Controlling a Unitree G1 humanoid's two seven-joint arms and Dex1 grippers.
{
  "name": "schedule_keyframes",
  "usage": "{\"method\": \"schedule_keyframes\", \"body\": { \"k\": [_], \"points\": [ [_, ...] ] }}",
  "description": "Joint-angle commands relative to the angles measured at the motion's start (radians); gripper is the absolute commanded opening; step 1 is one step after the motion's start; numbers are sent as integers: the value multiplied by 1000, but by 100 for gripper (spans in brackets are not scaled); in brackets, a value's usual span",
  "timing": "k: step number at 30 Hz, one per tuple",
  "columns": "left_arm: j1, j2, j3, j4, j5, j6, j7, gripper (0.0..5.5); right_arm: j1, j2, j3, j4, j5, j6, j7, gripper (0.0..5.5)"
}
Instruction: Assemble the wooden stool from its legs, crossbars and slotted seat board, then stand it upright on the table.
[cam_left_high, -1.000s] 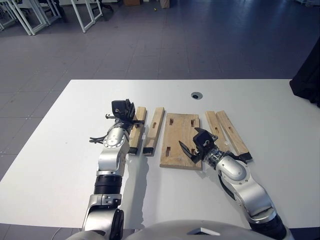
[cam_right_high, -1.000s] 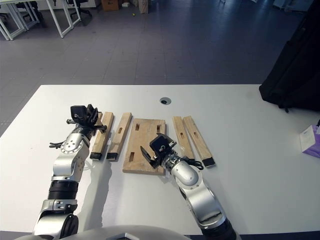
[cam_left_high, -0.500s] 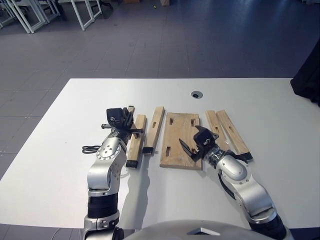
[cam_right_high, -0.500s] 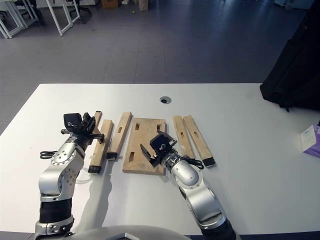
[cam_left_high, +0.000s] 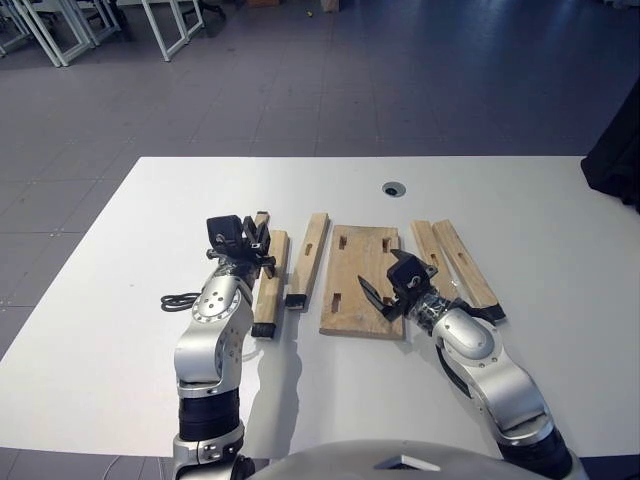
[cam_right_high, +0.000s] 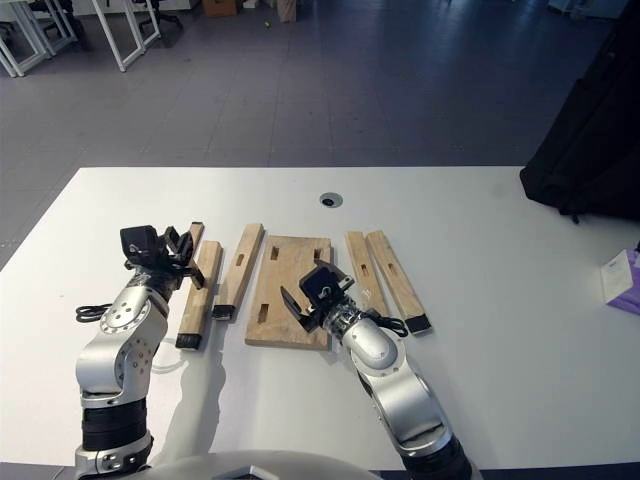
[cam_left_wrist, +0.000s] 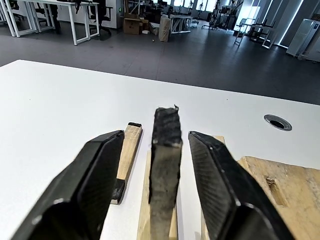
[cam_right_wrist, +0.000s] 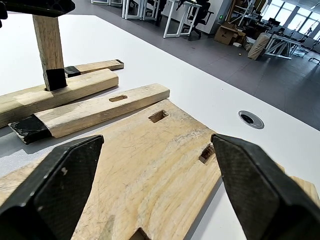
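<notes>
In the left eye view, my left claw (cam_left_high: 256, 245) sits left of centre, over the upper part of the outer left leg (cam_left_high: 267, 292), which lies flat on the white surface (cam_left_high: 120, 250). Just right of it lies the inner left leg (cam_left_high: 310, 255). The seat board (cam_left_high: 357, 262) lies flat at centre, with two more legs (cam_left_high: 445, 258) side by side to its right. My right claw (cam_left_high: 392, 292) hangs over the board's lower right corner, spread wide with nothing in it. A thin flat crossbar (cam_left_high: 262, 218) pokes out just above my left claw, and a round grommet (cam_left_high: 393, 189) sits higher up.

The right eye view gives the same layout and adds a small purple-and-white packet (cam_right_high: 622, 280) at the surface's right edge.

My left wrist view shows more detail. A dark-ended upright crossbar (cam_left_wrist: 166, 150) stands between my fingers (cam_left_wrist: 95, 180). The surface shows through a gap on either side of it, wider toward the flat crossbar. The claw is parted around it, not pressing.

My right wrist view shows that upright crossbar from the side, in the upper left of the frame. A black band marks its foot, which rests on the outer left leg, and my left claw is at its top. The right claw's wide spread frames the seat board and its slots (cam_right_wrist: 158, 116).
</notes>
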Motion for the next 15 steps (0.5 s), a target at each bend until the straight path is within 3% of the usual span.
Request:
{"method": "schedule_keyframes", "body": {
  "k": [1, 5, 9, 11, 15],
  "points": [
    [-158, 45, 47, -69, -43, 121, 0, 239, -1, 4, -4, 5, -8, 8, -5, 396],
    [-421, 118, 119, 25, -98, 195, -25, 239, 6, 9, -5, 5, -10, 7, -13, 396],
    [-625, 161, 129, 198, -118, 134, -78, 239, 2, 12, -4, 16, -10, -1, -17, 396],
    [-576, 159, 101, 295, -98, 125, -99, 239, -2, 15, 1, 24, -10, -5, -17, 396],
    [-278, 79, 63, 401, -94, 143, -107, 239, -8, 15, 2, 29, -8, -6, -13, 396]
  ]
}}
